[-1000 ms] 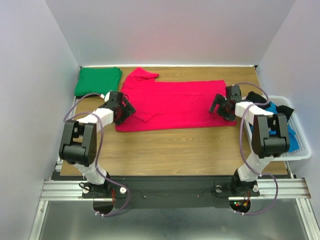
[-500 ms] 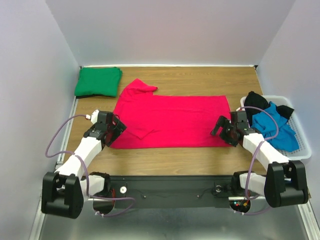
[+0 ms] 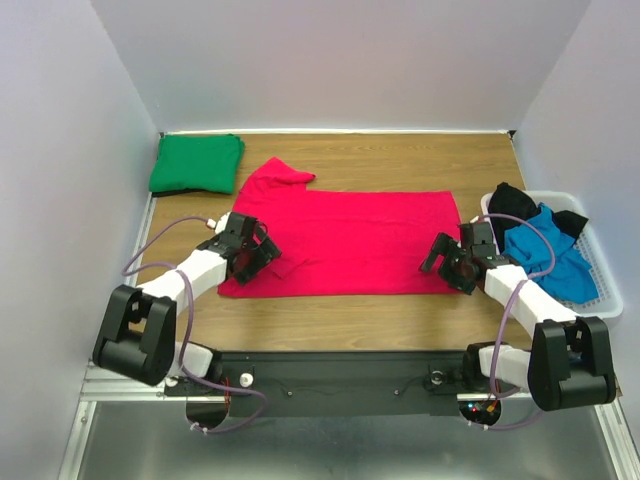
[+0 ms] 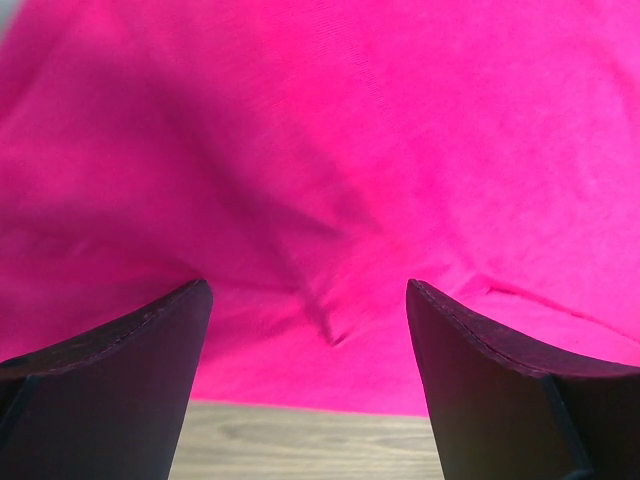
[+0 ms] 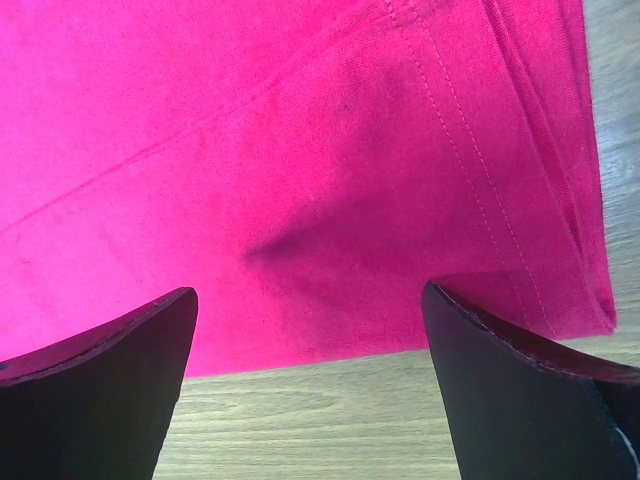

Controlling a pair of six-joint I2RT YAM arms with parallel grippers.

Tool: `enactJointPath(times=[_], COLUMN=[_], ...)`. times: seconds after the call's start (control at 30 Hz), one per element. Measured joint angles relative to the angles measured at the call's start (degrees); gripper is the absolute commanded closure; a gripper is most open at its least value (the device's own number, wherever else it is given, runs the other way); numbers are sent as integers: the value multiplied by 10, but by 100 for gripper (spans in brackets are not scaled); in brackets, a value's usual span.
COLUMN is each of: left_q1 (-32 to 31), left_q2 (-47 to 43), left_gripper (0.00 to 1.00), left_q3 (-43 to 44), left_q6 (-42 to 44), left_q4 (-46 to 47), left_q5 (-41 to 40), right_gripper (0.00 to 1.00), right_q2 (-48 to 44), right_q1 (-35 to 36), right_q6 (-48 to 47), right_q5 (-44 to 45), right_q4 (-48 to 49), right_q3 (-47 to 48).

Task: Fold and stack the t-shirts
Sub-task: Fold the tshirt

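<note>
Red shirt (image 3: 350, 240) flat across worktop (image 3: 400, 310), both grippers wide open over its near edge, holding nothing.
Green shirt (image 3: 195, 163) folded at far-left corner; blue shirt (image 3: 555, 255) and black shirt (image 3: 508, 196) wait in basket (image 3: 603, 300) at right. Left gripper (image 3: 265, 255) sits over near-left corner, right gripper (image 3: 445, 268) over near-right hem. Likely next fold: pinch both near corners at matching depth, catch every layer, lift evenly, lay near edge onto far edge without creasing.

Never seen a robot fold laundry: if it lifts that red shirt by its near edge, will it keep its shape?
Probably not: the red t-shirt lies flat with soft creases, so it would likely droop. It looks thin, so probably light. Pushed, it may bunch.
</note>
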Motion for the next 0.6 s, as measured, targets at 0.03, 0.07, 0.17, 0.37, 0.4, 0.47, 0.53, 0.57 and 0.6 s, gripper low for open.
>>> enactJointPath(times=[0.03,0.07,0.17,0.37,0.4,0.47,0.53,0.57,0.6], left_q1=[-3,-5,-9,-12,-12,-13,-13,-14,-15], left_q2=[15,25,45,63,71,85,94,97,102], left_gripper=[9,9,9,9,9,9,9,9,9], left_q3=[9,15,28,39,43,50,59,61,64], left_q6=[0,0,0,0,0,0,0,0,0], left_q4=[6,10,28,40,43,45,52,54,57], left_q5=[1,2,4,4,4,4,5,5,6], right_gripper=[0,0,0,0,0,0,0,0,0], right_q2=[0,0,1,5,6,6,6,6,6], right_q1=[0,0,0,0,0,0,0,0,0], right_q6=[0,0,0,0,0,0,0,0,0], right_q5=[0,0,0,3,4,5,7,7,7], right_q4=[0,0,0,1,1,1,1,1,1], right_q3=[0,0,0,0,0,0,0,0,0])
